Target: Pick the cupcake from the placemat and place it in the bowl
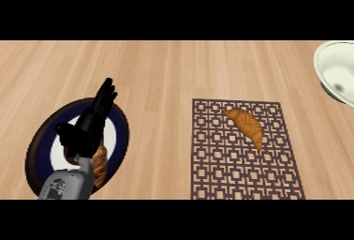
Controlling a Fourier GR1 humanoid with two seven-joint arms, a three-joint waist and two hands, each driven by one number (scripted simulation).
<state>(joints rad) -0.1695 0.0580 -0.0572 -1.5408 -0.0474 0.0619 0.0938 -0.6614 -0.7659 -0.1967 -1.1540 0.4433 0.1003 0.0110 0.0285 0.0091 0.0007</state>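
While the task names a cupcake, the head view shows a croissant [244,125] lying on the brown lattice placemat [245,185] at centre right of the frame, untouched. A pale bowl [332,70] sits at the upper right edge, well apart from it. At lower left, the left hand [88,126] hovers over a dark-rimmed plate [41,140] with fingers straight, holding nothing; a second pastry [101,164] shows beneath it. No right hand shows, so the pick is probably not yet begun.

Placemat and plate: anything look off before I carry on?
Yes. The placemat holds a croissant, not a cupcake. The left hand is open over a dark-rimmed plate, with something brown partly hidden beneath it. A pale bowl sits far right.
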